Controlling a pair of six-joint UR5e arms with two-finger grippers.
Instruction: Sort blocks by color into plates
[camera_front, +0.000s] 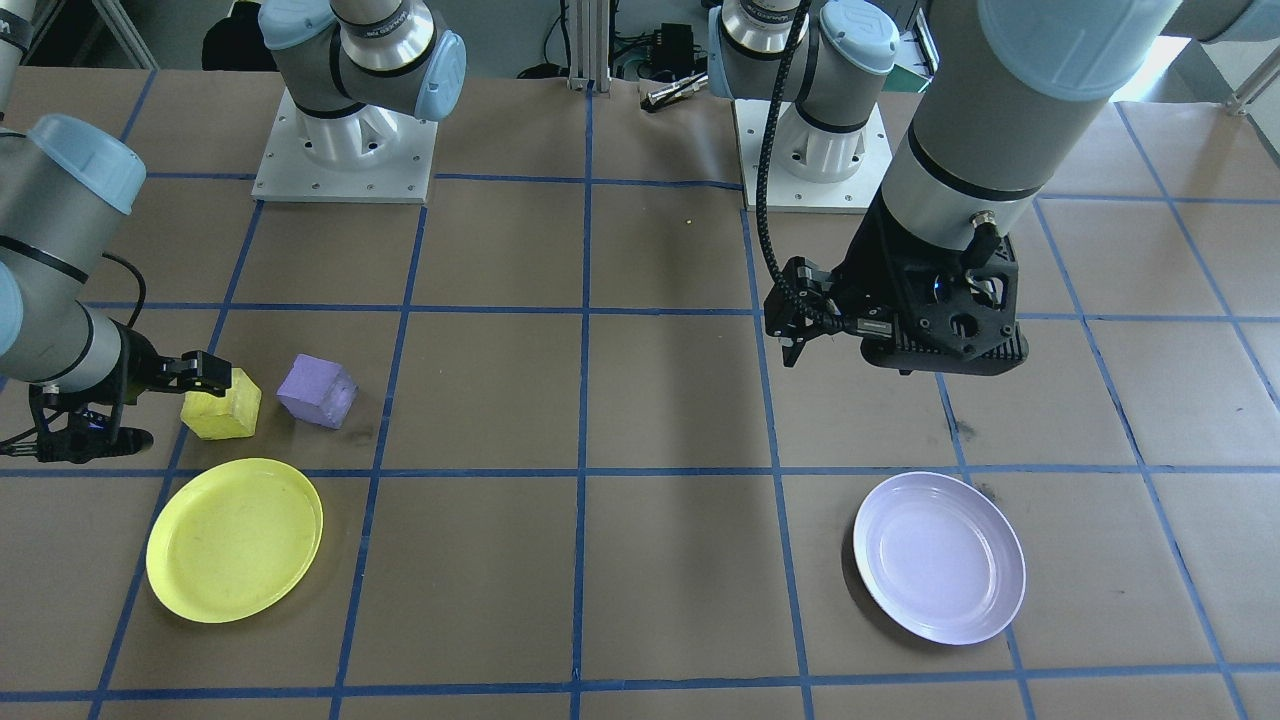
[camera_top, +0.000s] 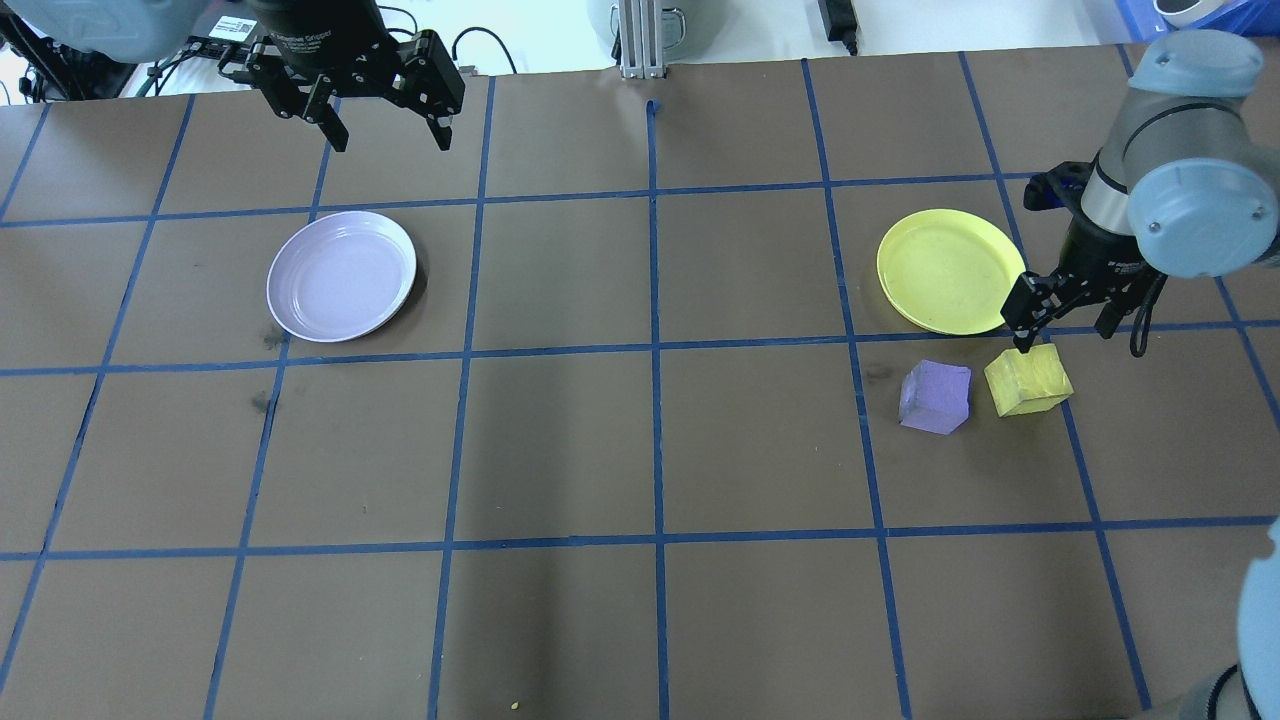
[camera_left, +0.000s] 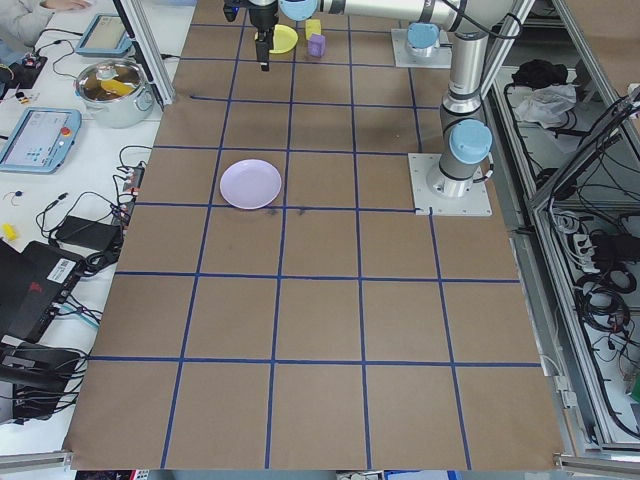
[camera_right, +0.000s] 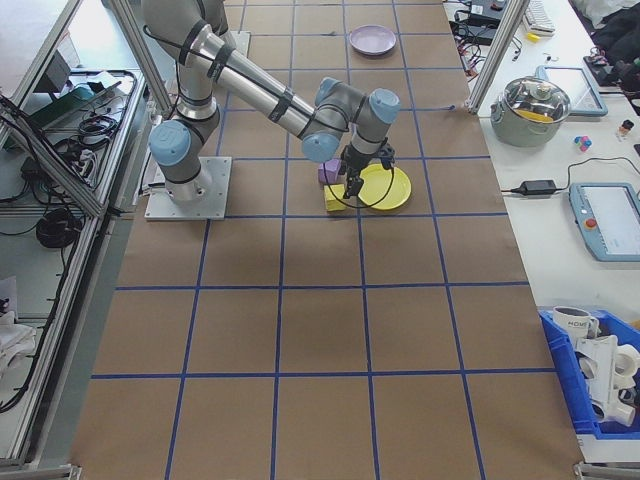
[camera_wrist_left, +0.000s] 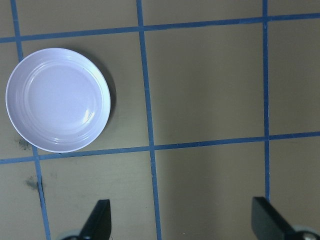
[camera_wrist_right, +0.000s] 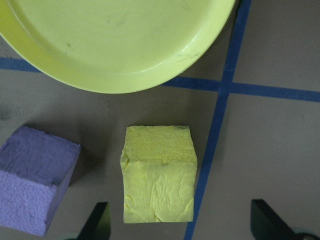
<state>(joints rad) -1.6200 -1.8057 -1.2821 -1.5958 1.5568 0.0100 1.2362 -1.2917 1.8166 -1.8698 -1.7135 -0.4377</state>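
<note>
The yellow block (camera_top: 1028, 380) and the purple block (camera_top: 936, 397) sit side by side on the brown paper table (camera_top: 640, 450), close but not touching. Both are small cubes with a rough, crumbly, foam-like surface; the yellow one lies beside a blue tape line (camera_wrist_right: 212, 145) of the floor grid.

The right gripper (camera_top: 1065, 325) hangs just above the yellow block with its jaws spread and nothing between them; in the right wrist view its two fingertips (camera_wrist_right: 97, 220) show at the bottom edge, wide apart, with the yellow block partly between them and lower down.

Just beyond the blocks lies the yellow plate (camera_top: 948, 271), round, shallow and bare, with faint dark scuffs on its inside.

Well apart, on the other half of the table, the lavender-white plate (camera_top: 342, 275) is glossy, with a raised inner ring, and holds nothing. Beyond it the left gripper (camera_top: 388, 110) hovers high with its fingers released and wide. White lettering on its black body is too small to read.
</note>
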